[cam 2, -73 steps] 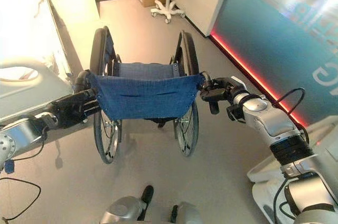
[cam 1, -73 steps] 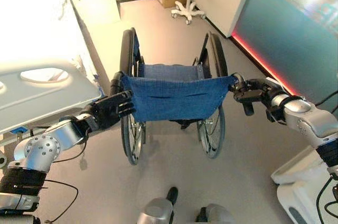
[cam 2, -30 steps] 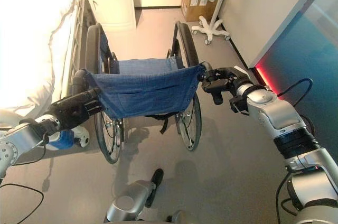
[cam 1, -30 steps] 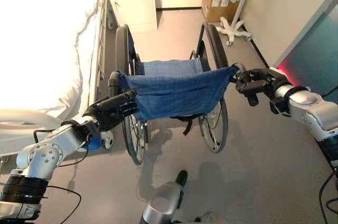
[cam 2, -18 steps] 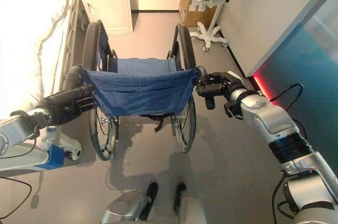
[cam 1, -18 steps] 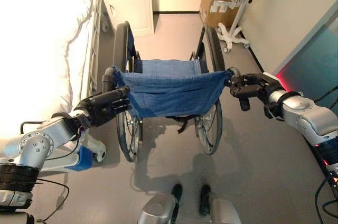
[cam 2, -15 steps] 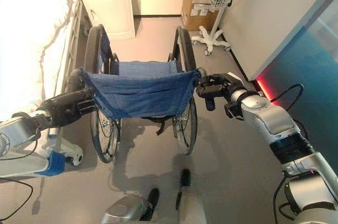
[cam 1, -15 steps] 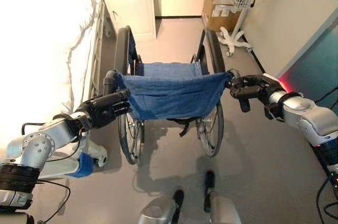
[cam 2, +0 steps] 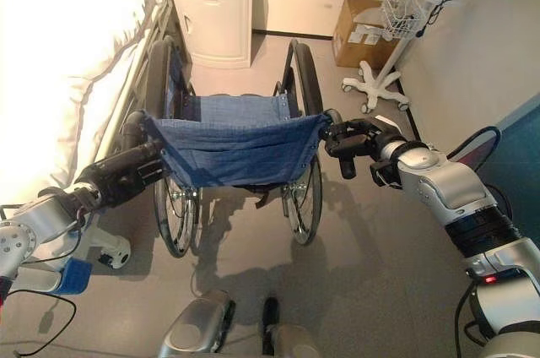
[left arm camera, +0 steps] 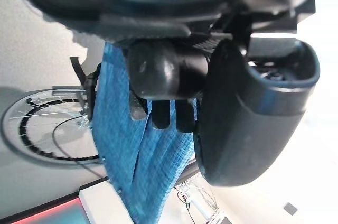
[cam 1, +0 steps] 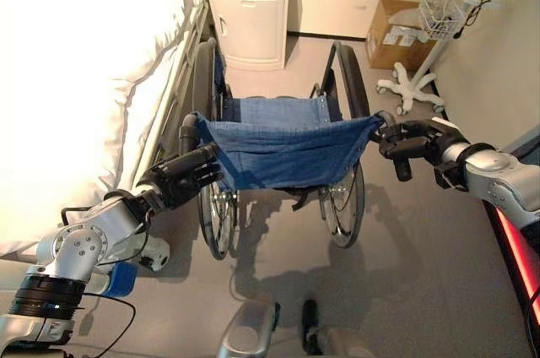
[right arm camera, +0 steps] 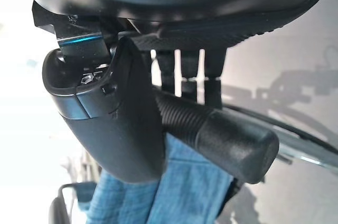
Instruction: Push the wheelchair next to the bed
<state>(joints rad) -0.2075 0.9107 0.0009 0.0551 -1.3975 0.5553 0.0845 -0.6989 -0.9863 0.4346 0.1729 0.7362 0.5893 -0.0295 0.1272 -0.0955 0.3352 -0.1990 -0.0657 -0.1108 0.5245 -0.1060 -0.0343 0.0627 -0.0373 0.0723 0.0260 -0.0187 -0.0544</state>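
Gripping both push handles, fingers curled; wheelchair (cam 1: 283, 155) wheel at 9 o'clock is probably risking snagging the bed (cam 1: 76, 79) frame.

A white cabinet (cam 1: 249, 12), cardboard box (cam 1: 395, 33) and wheeled stand (cam 1: 413, 88) stand ahead.

One wheelchair (cam 1: 283, 151), one bed (cam 1: 76, 79), one cabinet (cam 1: 249, 12), seemingly one box (cam 1: 396, 33).
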